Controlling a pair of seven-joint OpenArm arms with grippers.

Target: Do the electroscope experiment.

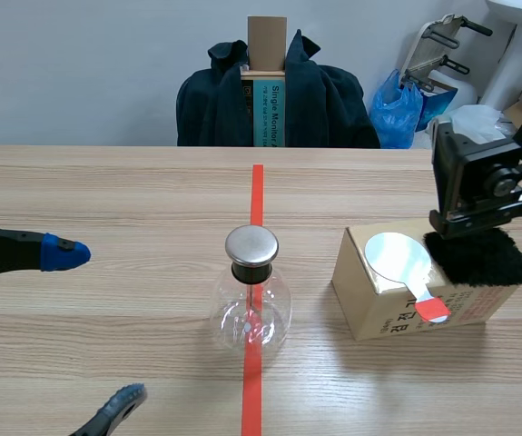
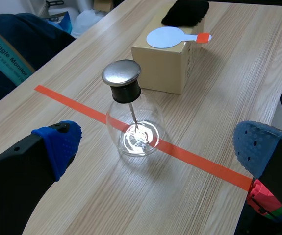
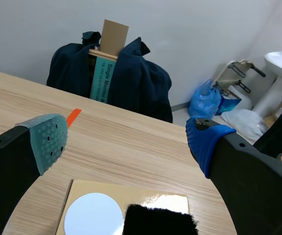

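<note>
Electroscope flask (image 2: 131, 117) stands on the counter (image 2: 219, 73) ahead of the left end effector (image 1: 105, 322), which is spread wide and empty. Right end effector (image 3: 127, 142), also spread and empty, hovers over the black fur (image 3: 158, 221) and white disc paddle (image 3: 92, 216) lying atop the cardboard box (image 3: 165, 200). Judged status: rubbing the paddle and presenting it to the metal cap (image 2: 121, 72) remain undone. Legible: "Single Monitor" on the teal carton (image 3: 100, 78) beyond.

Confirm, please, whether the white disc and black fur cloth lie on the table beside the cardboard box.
Not quite: the scene view shows the white disc and black fur cloth lying on top of the cardboard box, not on the table beside it.
</note>
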